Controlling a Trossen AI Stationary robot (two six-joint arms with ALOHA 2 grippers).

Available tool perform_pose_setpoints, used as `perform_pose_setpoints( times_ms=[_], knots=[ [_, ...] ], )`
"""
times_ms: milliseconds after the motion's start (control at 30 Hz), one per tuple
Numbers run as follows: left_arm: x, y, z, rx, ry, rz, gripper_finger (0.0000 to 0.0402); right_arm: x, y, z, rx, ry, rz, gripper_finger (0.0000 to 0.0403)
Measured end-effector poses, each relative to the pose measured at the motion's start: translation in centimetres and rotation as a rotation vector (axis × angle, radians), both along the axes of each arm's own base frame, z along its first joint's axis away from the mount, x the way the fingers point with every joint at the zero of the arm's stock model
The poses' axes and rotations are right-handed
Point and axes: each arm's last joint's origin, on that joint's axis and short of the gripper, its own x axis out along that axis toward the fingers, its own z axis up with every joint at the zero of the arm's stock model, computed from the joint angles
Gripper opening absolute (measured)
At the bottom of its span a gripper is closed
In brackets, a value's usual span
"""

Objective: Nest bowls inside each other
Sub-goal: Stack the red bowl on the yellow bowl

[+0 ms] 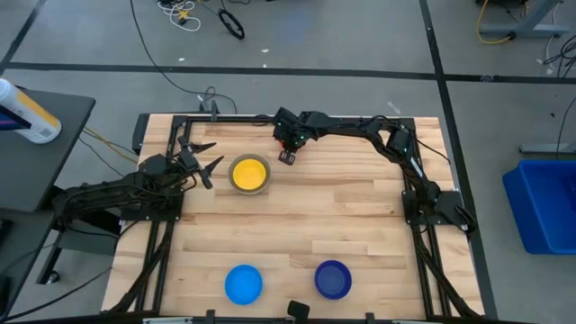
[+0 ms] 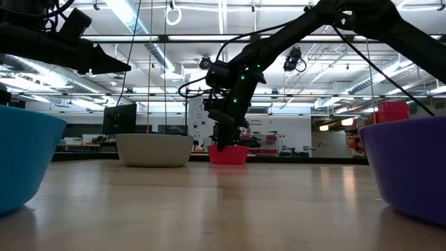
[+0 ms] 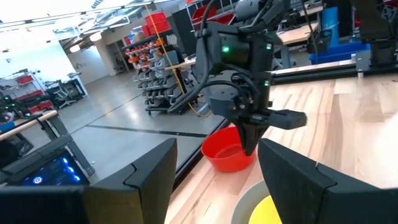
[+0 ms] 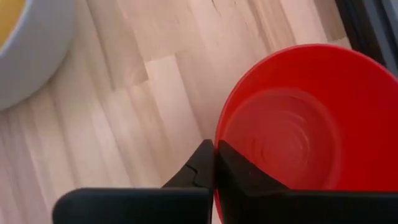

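A red bowl [image 4: 292,130] stands on its base by the table's far edge, and my right gripper [image 4: 213,163] is shut on its rim; in the high view the gripper [image 1: 288,144] covers most of it. A yellow bowl [image 1: 248,174] sits nested inside the grey bowl [image 2: 153,150] left of centre. My left gripper [image 1: 205,160] hovers open just left of that pair, its fingers empty. A light blue bowl [image 1: 243,283] and a dark blue bowl [image 1: 333,279] rest on their bases near the front edge. My right gripper pinches the red bowl's rim [image 4: 216,142] on the side facing the grey bowl, one finger [image 4: 242,177] inside the bowl and one [image 4: 198,171] outside. The fingers slant steeply down from above. The bowl sits upright with its base on the table [image 2: 228,155].
The table's dark frame rail [image 4: 373,25] runs close behind the red bowl. Bare wood [image 1: 360,216] lies between the far bowls and the two blue ones. A blue bin [image 1: 544,202] stands on the floor off the table's right side.
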Motion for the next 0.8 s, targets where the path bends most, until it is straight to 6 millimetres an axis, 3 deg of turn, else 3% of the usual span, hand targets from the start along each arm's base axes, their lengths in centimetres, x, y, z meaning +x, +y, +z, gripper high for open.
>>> perform_pose_setpoints(
  times_ms=[133, 533, 667, 800],
  knots=[
    [0.0, 0.0, 0.0, 0.008, 0.004, 0.018, 0.0232, 0.6, 1.4, 1.2, -0.043, -0.027, 0.022, 0.0004],
    [-0.1, 0.1, 0.1, 0.018, 0.005, 0.054, 0.0232, 3.2, 9.2, 8.7, -0.166, -0.214, 0.171, 0.0001],
    [-0.1, 0.1, 0.1, 0.019, 0.003, 0.055, 0.0232, 4.1, 11.4, 9.1, -0.100, -0.299, 0.227, 0.0001],
    [-0.1, 0.1, 0.2, 0.024, -0.001, 0.066, 0.0232, 4.9, 12.1, 7.7, -0.039, -0.303, 0.228, 0.0001]
  ],
)
